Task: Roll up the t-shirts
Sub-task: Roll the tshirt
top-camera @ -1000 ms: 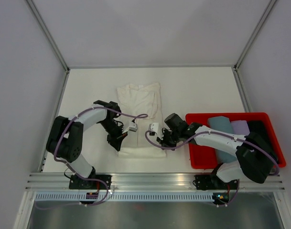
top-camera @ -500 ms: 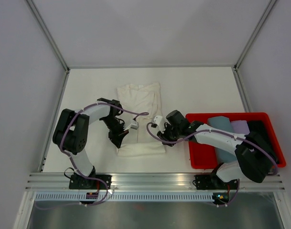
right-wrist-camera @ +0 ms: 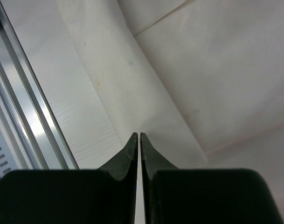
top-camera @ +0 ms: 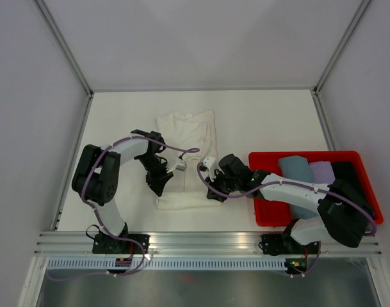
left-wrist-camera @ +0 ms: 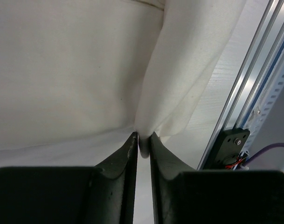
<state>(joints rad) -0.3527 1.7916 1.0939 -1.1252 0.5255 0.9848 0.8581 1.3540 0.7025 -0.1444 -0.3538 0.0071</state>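
A wrinkly cream t-shirt [top-camera: 188,131] lies folded lengthwise on the white table, its near end thickened along the front. At that end's left corner, my left gripper [top-camera: 158,187] is shut on a pinched fold of the cream t-shirt [left-wrist-camera: 62,70], and the cloth shows between the tips of the left gripper [left-wrist-camera: 144,138]. My right gripper [top-camera: 211,194] sits at the near right corner. In the right wrist view, the right gripper [right-wrist-camera: 138,135] has its jaws together over the cream t-shirt [right-wrist-camera: 216,60], with no cloth seen between them.
A red plastic bin [top-camera: 262,216] stands at the right, holding a grey-blue shirt [top-camera: 296,167], a lilac shirt [top-camera: 321,169] and a black shirt [top-camera: 345,171]. An aluminium rail [top-camera: 201,240] runs along the near table edge, close to both grippers. White walls enclose the table.
The right gripper shifted slightly left at the shirt's near right corner, its jaws parting briefly and closing again. The left gripper shifted slightly, still pinching cloth.
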